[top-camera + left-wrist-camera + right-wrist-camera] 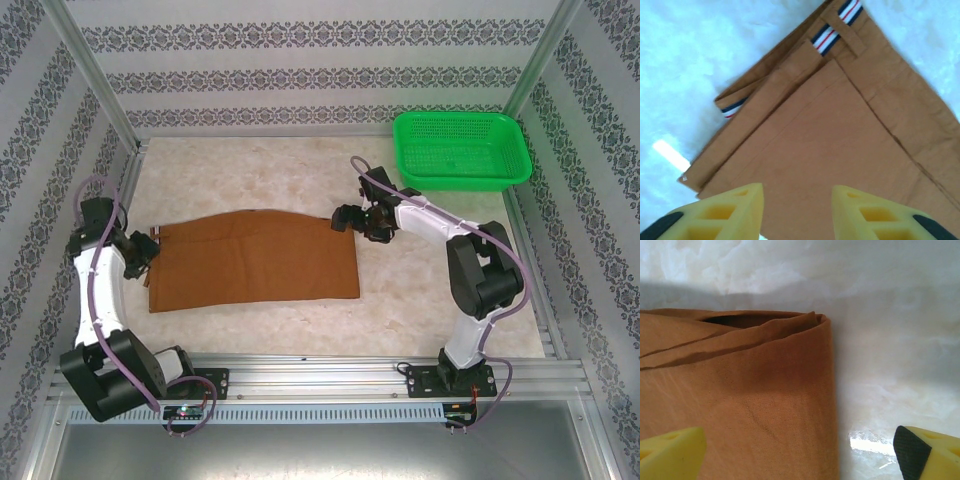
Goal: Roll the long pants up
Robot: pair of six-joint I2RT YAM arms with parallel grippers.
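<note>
Rust-brown long pants (255, 260) lie folded flat on the table (430, 310), long axis left-right: your left gripper (797, 195), fingers partly parted and empty, hangs over the waistband (835, 35) end, your right gripper (800, 440), spread wide and empty, over the folded opposite end.

We count one pair of long pants (255, 260); one green basket (465, 182); one desk (250, 170). We count two arms, the left arm (100, 290) and the right arm (440, 222); two pincers, the left pincer (797, 192) and the right pincer (800, 440), each with two yellow fingers (735, 210); two striped label strips (837, 25).
</note>
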